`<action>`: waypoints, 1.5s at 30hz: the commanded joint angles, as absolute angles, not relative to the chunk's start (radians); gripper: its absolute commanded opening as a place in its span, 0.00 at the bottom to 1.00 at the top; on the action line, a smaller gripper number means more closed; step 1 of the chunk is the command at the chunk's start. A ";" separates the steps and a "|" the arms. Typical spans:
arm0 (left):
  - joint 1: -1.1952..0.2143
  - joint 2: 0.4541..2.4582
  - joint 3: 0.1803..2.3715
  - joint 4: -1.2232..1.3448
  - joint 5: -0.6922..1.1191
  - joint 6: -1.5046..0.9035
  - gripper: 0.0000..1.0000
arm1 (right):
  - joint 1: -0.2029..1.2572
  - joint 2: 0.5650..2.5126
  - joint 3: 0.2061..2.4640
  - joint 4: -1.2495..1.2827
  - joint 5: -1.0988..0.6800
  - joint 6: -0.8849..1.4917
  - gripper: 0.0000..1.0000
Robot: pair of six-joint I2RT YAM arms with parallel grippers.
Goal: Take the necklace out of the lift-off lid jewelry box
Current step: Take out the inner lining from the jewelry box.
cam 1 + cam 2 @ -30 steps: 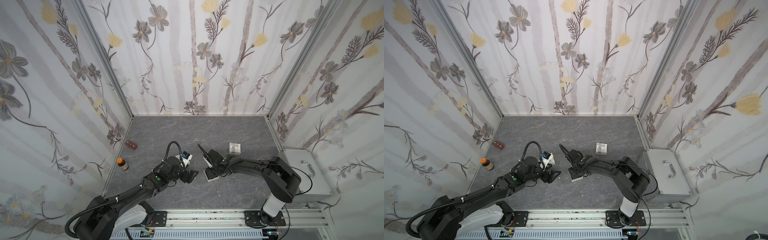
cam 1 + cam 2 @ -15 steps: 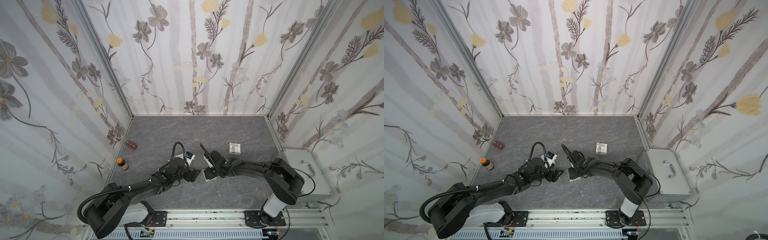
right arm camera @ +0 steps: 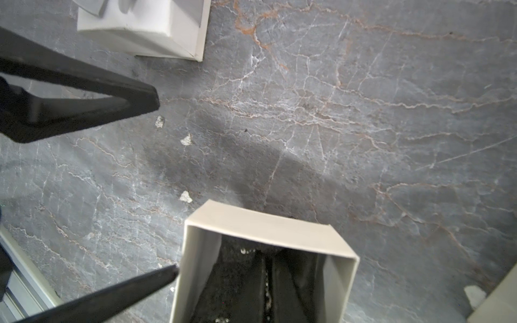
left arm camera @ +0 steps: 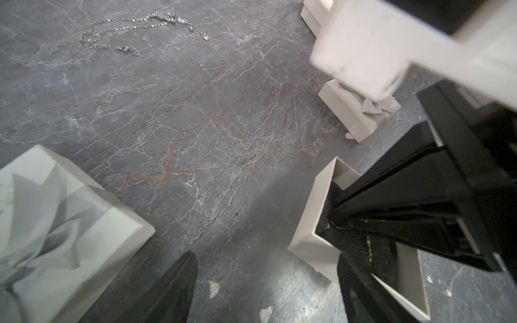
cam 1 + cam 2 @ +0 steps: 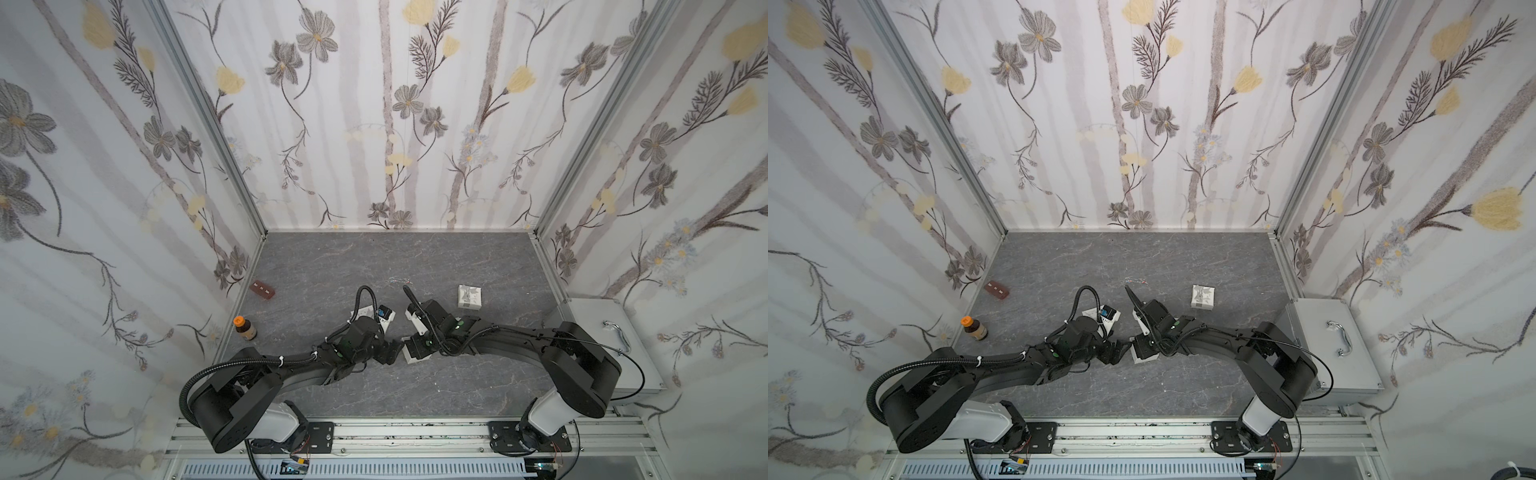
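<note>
- Left gripper point(image 5: 390, 352) is brought closer to the jewelry box point(image 3: 268, 223) than a second ago, its jaws spread beside the wall.
- Right gripper point(image 3: 265, 263) is pinched together on the necklace point(image 4: 369, 247), inside the box.
- With the necklace at the right tips, a straight lift is judged enough.

Orange-capped bottle point(image 5: 244, 328), small brown block point(image 5: 262, 289), handled silver metal case point(image 5: 590, 316).

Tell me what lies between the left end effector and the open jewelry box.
Only bare tabletop with a few white flecks, in the right wrist view; the left end effector is open beside the jewelry box.
</note>
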State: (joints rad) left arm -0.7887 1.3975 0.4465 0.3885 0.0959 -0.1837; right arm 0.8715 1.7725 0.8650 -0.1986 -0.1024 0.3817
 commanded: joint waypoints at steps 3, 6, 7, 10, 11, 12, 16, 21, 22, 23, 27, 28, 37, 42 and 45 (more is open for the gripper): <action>-0.790 1.423 0.454 0.423 0.062 -0.189 0.80 | 0.873 1.754 0.859 -0.147 -0.112 0.394 0.02; -0.791 1.430 0.457 0.418 0.059 -0.193 0.80 | 0.873 1.752 0.860 -0.149 -0.100 0.394 0.01; -0.791 1.425 0.457 0.418 0.063 -0.198 0.80 | 0.873 1.756 0.862 -0.152 -0.091 0.394 0.01; -0.792 1.404 0.462 0.427 0.084 -0.214 0.80 | 0.873 1.779 0.865 -0.160 -0.065 0.394 0.01; -0.792 1.398 0.463 0.432 0.093 -0.220 0.80 | 0.874 1.785 0.864 -0.159 -0.062 0.393 0.01; -0.792 1.395 0.466 0.437 0.103 -0.226 0.80 | 0.873 1.791 0.864 -0.155 -0.062 0.393 0.01; -0.792 1.422 0.481 0.457 0.119 -0.239 0.80 | 0.873 1.805 0.861 -0.137 -0.065 0.391 0.00; -0.804 1.491 0.502 0.461 0.109 -0.243 0.79 | 0.873 1.790 0.854 -0.126 -0.070 0.388 0.00; -0.807 1.501 0.506 0.462 0.107 -0.244 0.78 | 0.871 1.784 0.849 -0.121 -0.072 0.387 0.00; -0.810 1.509 0.509 0.460 0.103 -0.244 0.78 | 0.869 1.779 0.843 -0.116 -0.076 0.388 0.00; -0.814 1.512 0.511 0.456 0.083 -0.243 0.78 | 0.854 1.757 0.818 -0.097 -0.094 0.393 0.00; -0.814 1.510 0.509 0.454 0.078 -0.240 0.78 | 0.848 1.754 0.811 -0.094 -0.099 0.395 0.00; -0.815 1.515 0.502 0.435 0.064 -0.218 0.78 | 0.788 1.673 0.756 -0.016 -0.214 0.410 0.00; -0.815 1.523 0.500 0.446 0.066 -0.223 0.78 | 0.743 1.624 0.707 0.035 -0.288 0.424 0.00; -0.814 1.514 0.503 0.449 0.075 -0.230 0.78 | 0.728 1.606 0.687 0.061 -0.316 0.431 0.00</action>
